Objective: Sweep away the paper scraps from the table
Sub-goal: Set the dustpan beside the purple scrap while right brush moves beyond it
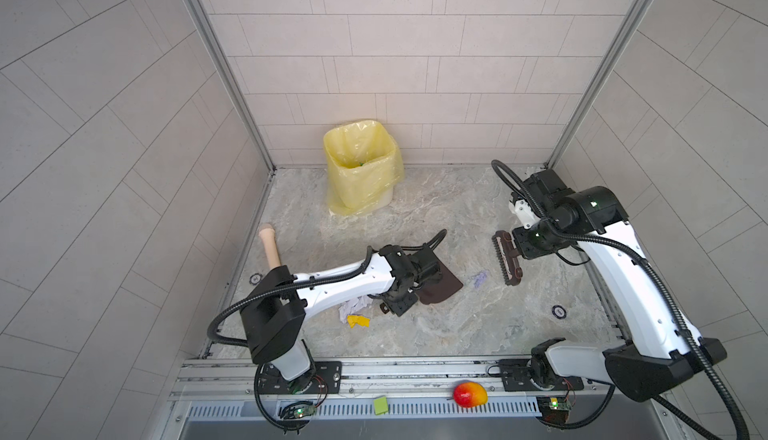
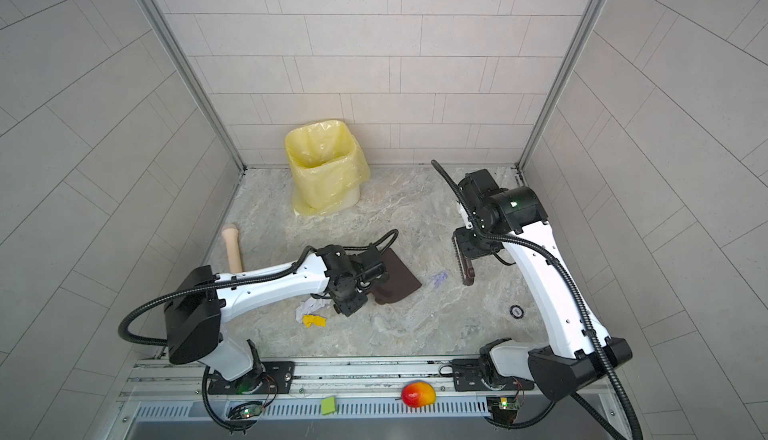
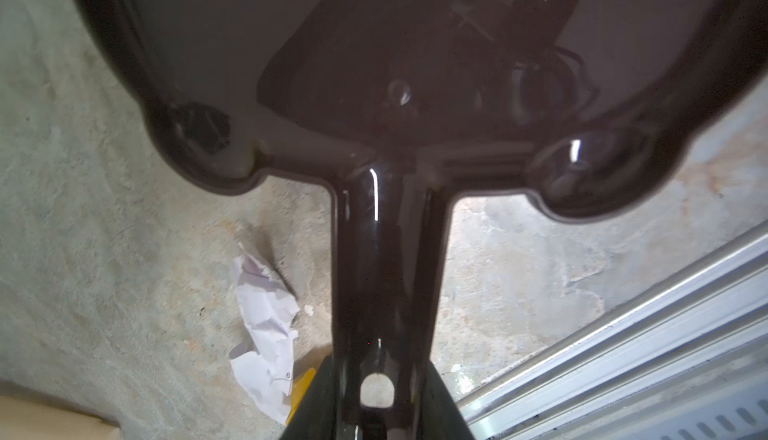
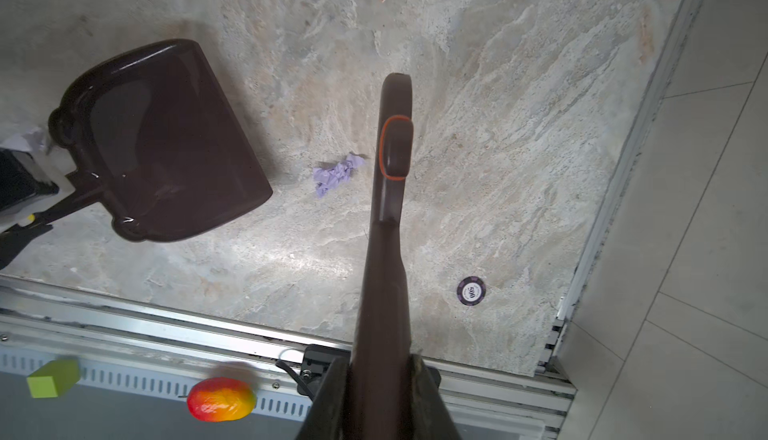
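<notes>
**Lavender crumpled paper scrap (image 4: 336, 174) between dark brown plastic dustpan (image 4: 166, 139) and brown long-handled brush (image 4: 388, 209)**

Holds the dustpan by its handle in the left gripper (image 3: 376, 396), jaws narrow around it. Clamps the brush handle in the right gripper (image 4: 378, 392), jaws tight. Finds the lavender scrap on the grey marble-patterned table (image 1: 436, 326), touching neither tool. Shows a white crumpled scrap (image 3: 266, 317) and a yellow scrap (image 1: 358, 321) behind the pan, beside its handle, outside any stroke toward the lip. Could flick the light lavender scrap past the pan with a fast stroke, or slide it under a raised lip; cannot tell whether the lip sits flush. Could scatter the rear scraps by dragging the pan backward.
</notes>
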Controlling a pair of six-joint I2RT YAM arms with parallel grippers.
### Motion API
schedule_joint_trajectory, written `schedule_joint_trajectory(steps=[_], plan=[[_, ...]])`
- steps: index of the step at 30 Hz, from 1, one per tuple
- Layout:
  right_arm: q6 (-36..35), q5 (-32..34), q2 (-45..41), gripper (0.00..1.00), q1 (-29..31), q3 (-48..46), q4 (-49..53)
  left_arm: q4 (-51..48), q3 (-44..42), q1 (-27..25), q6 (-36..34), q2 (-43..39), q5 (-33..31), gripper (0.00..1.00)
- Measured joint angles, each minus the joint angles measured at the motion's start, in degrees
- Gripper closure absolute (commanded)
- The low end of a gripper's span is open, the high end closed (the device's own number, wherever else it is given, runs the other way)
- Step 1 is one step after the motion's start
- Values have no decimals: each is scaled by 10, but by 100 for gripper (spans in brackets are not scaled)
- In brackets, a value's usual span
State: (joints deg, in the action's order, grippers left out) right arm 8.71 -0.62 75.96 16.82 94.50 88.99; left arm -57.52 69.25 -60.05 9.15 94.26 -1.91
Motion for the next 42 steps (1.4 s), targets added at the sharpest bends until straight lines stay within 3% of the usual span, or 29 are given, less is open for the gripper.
schedule_joint_trajectory(steps=[12,42], plan=[[-39,17,50,100,0,-27,-37,2,48,-45,-19,65,7,100],[-54,-13,105,100,18,-35,-30,17,67,-53,-77,101,14,100]])
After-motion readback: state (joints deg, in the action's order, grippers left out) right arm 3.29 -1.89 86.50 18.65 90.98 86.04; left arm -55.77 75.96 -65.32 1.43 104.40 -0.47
